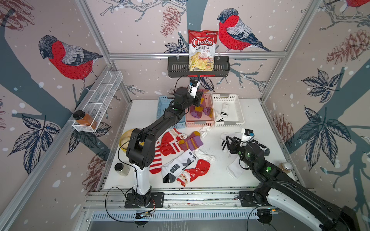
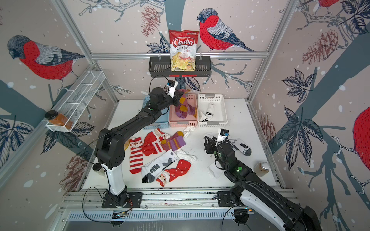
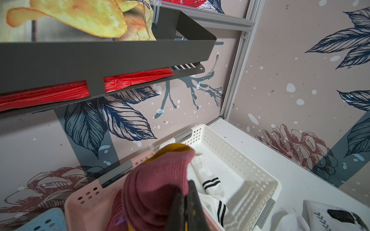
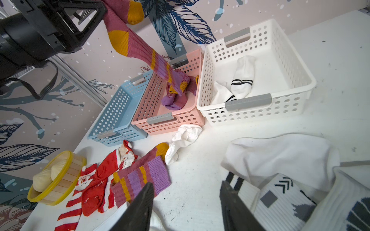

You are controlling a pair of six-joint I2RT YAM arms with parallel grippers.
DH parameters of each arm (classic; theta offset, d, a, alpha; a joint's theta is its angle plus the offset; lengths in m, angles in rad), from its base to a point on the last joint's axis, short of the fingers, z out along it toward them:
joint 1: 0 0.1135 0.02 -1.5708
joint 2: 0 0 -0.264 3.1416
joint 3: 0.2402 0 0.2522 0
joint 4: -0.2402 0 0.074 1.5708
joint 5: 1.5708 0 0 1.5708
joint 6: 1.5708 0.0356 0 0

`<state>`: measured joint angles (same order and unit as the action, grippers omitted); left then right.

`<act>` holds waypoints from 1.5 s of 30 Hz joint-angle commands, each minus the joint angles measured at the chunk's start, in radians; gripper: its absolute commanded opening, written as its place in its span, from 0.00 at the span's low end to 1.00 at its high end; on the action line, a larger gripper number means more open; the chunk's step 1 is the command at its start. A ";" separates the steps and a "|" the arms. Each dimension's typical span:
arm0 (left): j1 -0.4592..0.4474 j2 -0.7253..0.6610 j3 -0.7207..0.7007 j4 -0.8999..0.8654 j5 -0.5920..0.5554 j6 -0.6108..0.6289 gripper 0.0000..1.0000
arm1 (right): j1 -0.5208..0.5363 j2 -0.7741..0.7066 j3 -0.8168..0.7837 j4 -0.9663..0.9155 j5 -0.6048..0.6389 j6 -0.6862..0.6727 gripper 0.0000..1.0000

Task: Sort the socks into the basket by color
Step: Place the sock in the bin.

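Left wrist view: the left gripper (image 3: 187, 197) is clamped tight on the maroon sock (image 3: 160, 180), pinching its foot end near the mustard toe.
Held sock: in the right wrist view it hangs from that grip with its cuff down inside the pink basket (image 4: 180, 122), touching the matching socks (image 4: 176, 100) heaped there. Holding it high lets the whole length drop between the walls.
Right gripper (image 4: 186, 184): jaws apart with nothing between them, low over the table just beside the loose white socks (image 4: 280, 156). It is probably lined up for a white pick.
White basket (image 4: 280, 104): just beside the pink one, holding black-striped white socks (image 4: 242, 80).
Blue basket (image 4: 112, 120): on the pink one's other side, with no sock showing in it. It is likely meant for the reds.
Loose pile: red Christmas socks (image 4: 94, 186) and a second maroon-purple sock (image 4: 140, 176) overlap mid-table, near the baskets' front.
Stage: letting go over pink looks next; most socks remain unsorted.
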<state>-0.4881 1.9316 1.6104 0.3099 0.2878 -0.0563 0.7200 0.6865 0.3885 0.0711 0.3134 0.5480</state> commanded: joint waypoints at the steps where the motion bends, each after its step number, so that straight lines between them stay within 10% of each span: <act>1: 0.002 0.017 0.006 0.051 0.014 -0.014 0.00 | 0.001 -0.012 0.007 -0.014 0.017 0.004 0.55; 32: 0.010 0.195 0.033 -0.340 -0.174 -0.042 0.01 | 0.001 -0.014 0.000 -0.013 0.016 0.016 0.56; 45: 0.014 0.134 -0.033 -0.304 -0.194 -0.043 0.38 | 0.001 -0.002 0.003 -0.004 0.010 0.012 0.56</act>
<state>-0.4797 2.0861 1.5867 -0.0296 0.1043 -0.0975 0.7200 0.6834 0.3832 0.0479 0.3202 0.5552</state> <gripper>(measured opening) 0.378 0.564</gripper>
